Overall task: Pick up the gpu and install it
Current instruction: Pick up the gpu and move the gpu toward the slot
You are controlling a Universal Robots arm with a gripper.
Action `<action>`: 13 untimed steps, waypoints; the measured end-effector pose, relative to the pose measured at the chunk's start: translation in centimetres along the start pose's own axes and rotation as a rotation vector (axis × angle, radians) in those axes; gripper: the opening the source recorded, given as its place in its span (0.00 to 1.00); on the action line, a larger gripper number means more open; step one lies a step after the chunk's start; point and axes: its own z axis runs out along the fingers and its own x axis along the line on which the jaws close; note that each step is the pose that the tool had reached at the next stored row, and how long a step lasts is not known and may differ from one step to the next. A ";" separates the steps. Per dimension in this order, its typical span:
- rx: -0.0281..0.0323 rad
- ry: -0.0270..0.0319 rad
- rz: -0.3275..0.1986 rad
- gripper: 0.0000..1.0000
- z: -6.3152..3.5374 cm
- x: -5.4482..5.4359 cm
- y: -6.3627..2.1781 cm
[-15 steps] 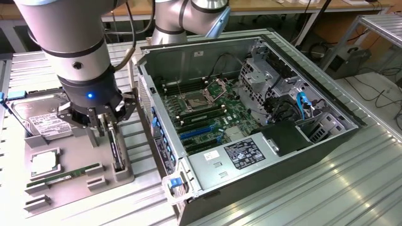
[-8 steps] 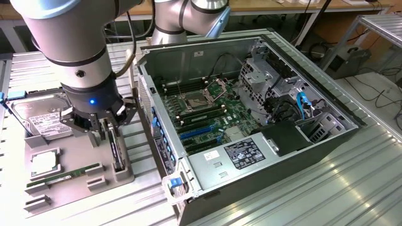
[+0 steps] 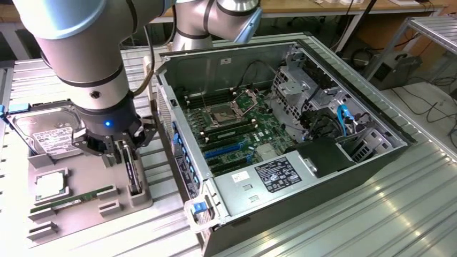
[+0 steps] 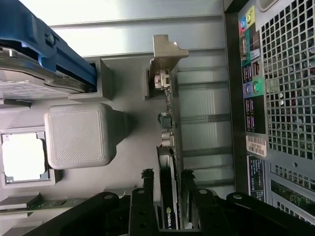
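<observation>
The gpu (image 3: pixel 131 168) is a thin black card standing on edge in a slot of the grey parts tray (image 3: pixel 85 219), at the exterior view's left. My gripper (image 3: pixel 126 149) hangs right over it, open, one finger on each side of the card. In the wrist view the gpu (image 4: pixel 170 123) runs away from the camera to its silver bracket (image 4: pixel 166 51). The black fingers (image 4: pixel 147 184) of the gripper (image 4: pixel 167 182) straddle the card's near end with a slim gap on each side.
The tray also holds a silver hard drive (image 3: pixel 48 135) in a blue carrier (image 4: pixel 54 49), a processor chip (image 3: pixel 51 184) and a green memory stick (image 3: pixel 71 199). The open computer case (image 3: pixel 371 160) lies to the exterior view's right, with blue expansion slots (image 3: pixel 225 151) on its motherboard.
</observation>
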 end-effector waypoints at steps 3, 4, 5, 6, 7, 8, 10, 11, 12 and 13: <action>-0.0019 0.0006 0.001 0.35 0.23 0.0 -0.02; -0.0020 0.0006 0.001 0.28 0.23 0.0 -0.01; -0.0021 0.0004 0.001 0.26 0.24 0.0 -0.01; -0.0022 0.0003 0.001 0.26 0.24 0.0 -0.01; -0.0023 0.0003 0.001 0.26 0.25 0.0 -0.01; -0.0023 0.0002 0.001 0.26 0.25 0.0 -0.01; -0.0023 0.0002 0.001 0.26 0.25 0.0 -0.01; -0.0023 0.0002 0.001 0.26 0.25 0.0 -0.01; -0.0022 0.0002 0.001 0.26 0.25 0.0 -0.01; -0.0023 0.0002 0.001 0.26 0.25 0.0 -0.01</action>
